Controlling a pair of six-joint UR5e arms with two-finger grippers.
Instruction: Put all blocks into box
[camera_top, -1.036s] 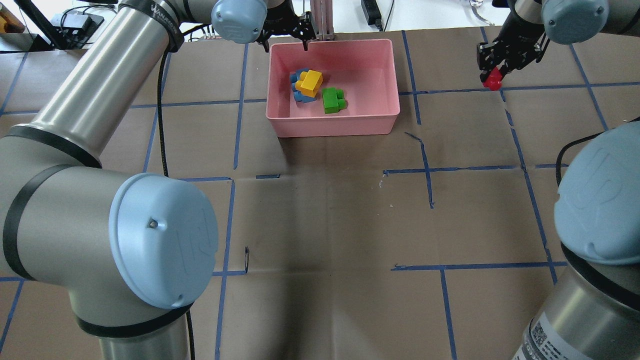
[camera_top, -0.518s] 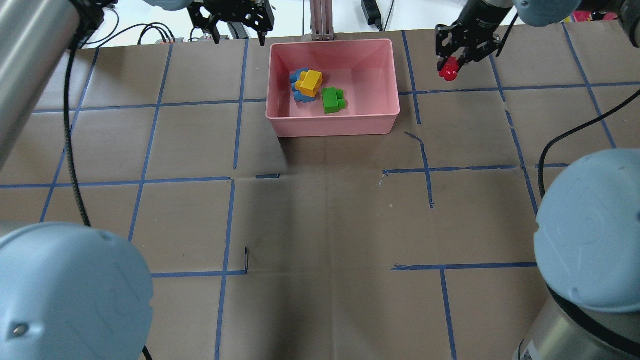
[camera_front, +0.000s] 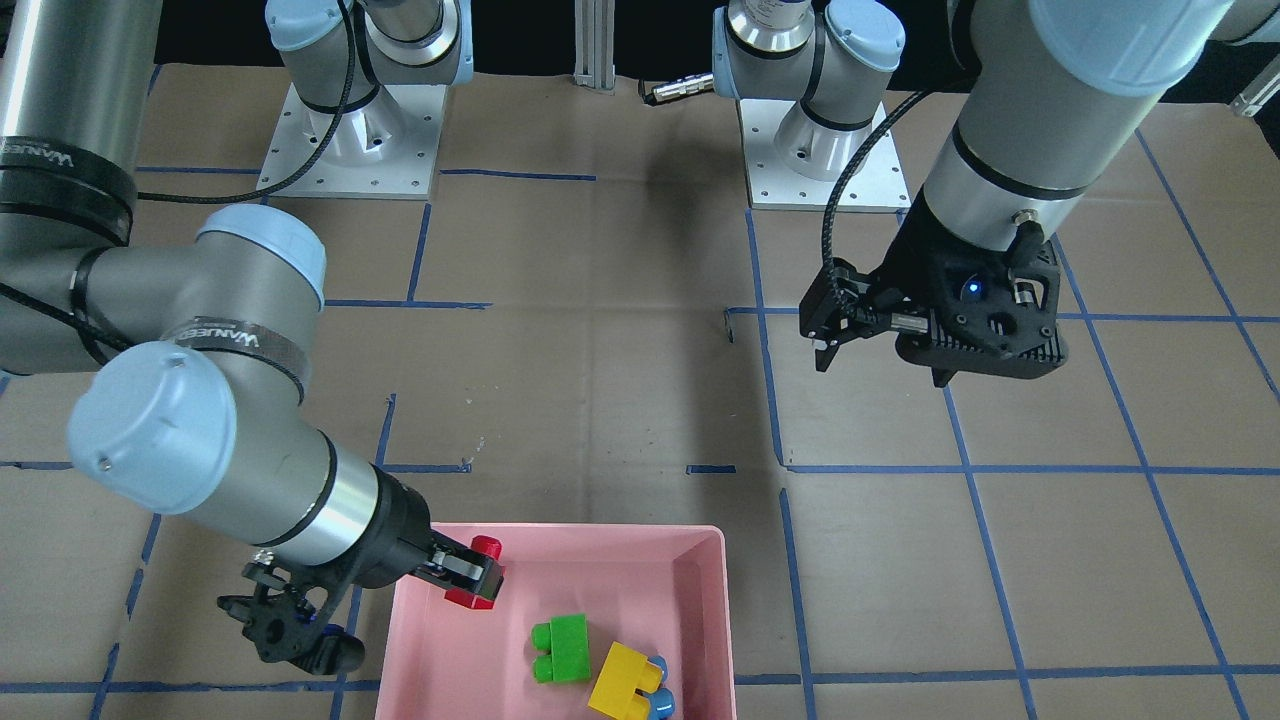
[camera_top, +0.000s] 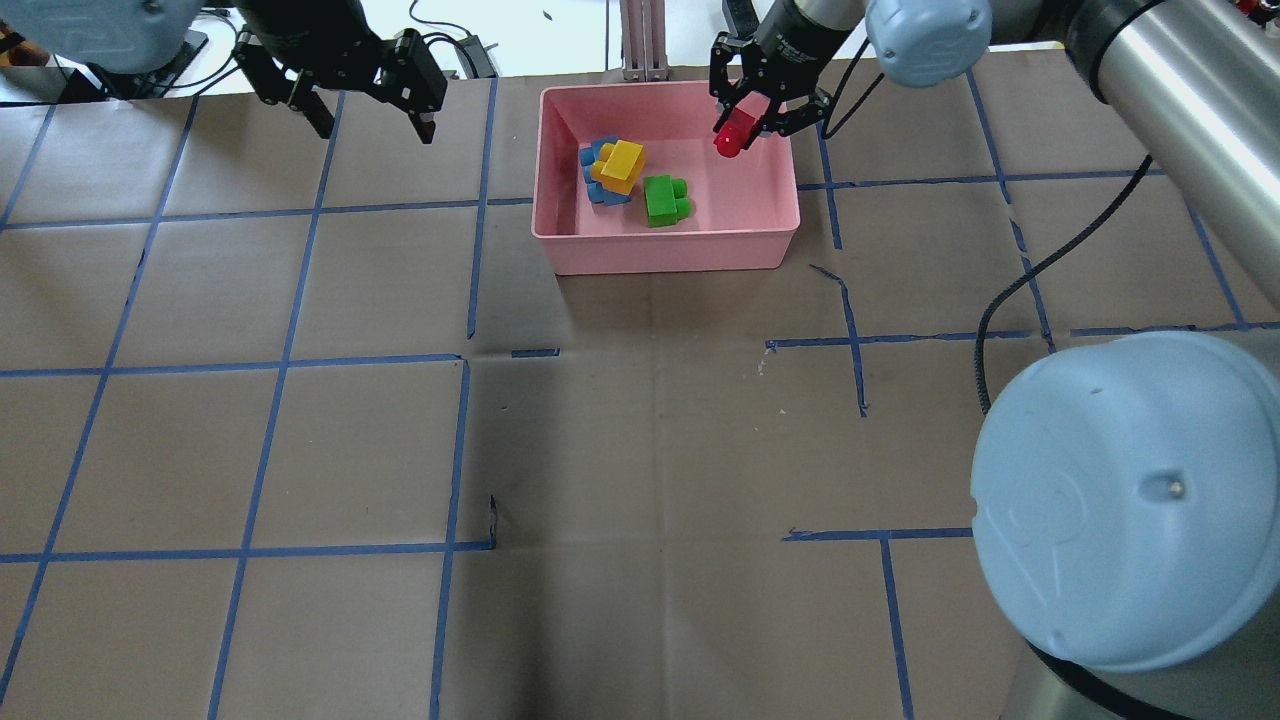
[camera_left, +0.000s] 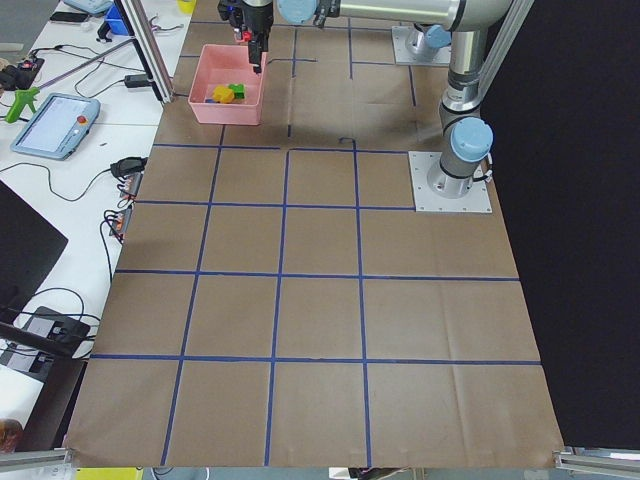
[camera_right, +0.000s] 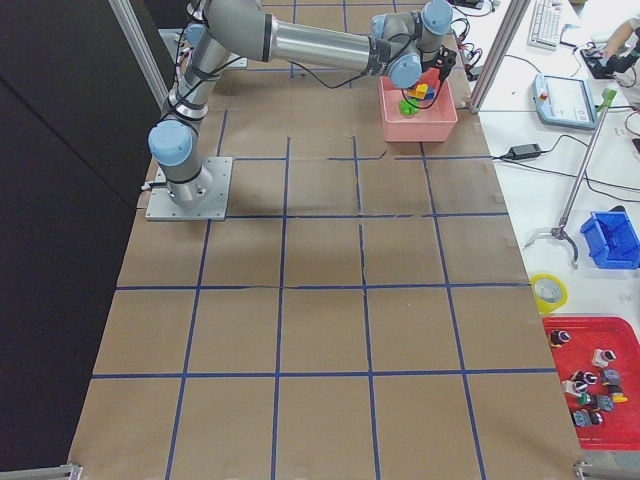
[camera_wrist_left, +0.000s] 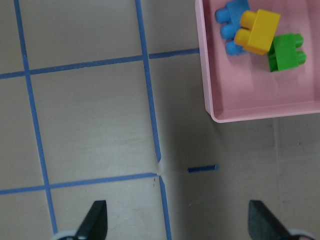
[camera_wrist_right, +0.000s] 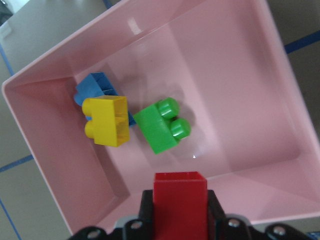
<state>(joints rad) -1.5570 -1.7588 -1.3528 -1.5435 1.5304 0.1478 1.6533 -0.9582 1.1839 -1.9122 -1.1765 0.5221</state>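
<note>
The pink box (camera_top: 665, 238) stands at the far middle of the table, at the near middle in the front view (camera_front: 620, 585). In it lie the green block (camera_top: 665, 200), and the yellow block (camera_top: 622, 165) resting on the blue block (camera_top: 597, 185). My right gripper (camera_top: 742, 122) is shut on the red block (camera_top: 729, 141) and holds it above the box's far right part; the right wrist view shows the red block (camera_wrist_right: 180, 200) over the box's inside (camera_wrist_right: 235, 100). My left gripper (camera_top: 375, 125) is open and empty, above the table left of the box.
An aluminium post (camera_top: 645, 40) stands just behind the box. My right arm's elbow (camera_top: 1120, 500) fills the near right of the overhead view. Blue tape lines cross the brown table cover (camera_top: 640, 430). Both arm bases (camera_front: 350, 130) sit on the robot's side.
My right gripper has carried the red block leftwards from the table right of the box to above the box. My left gripper has moved left, away from the box.
</note>
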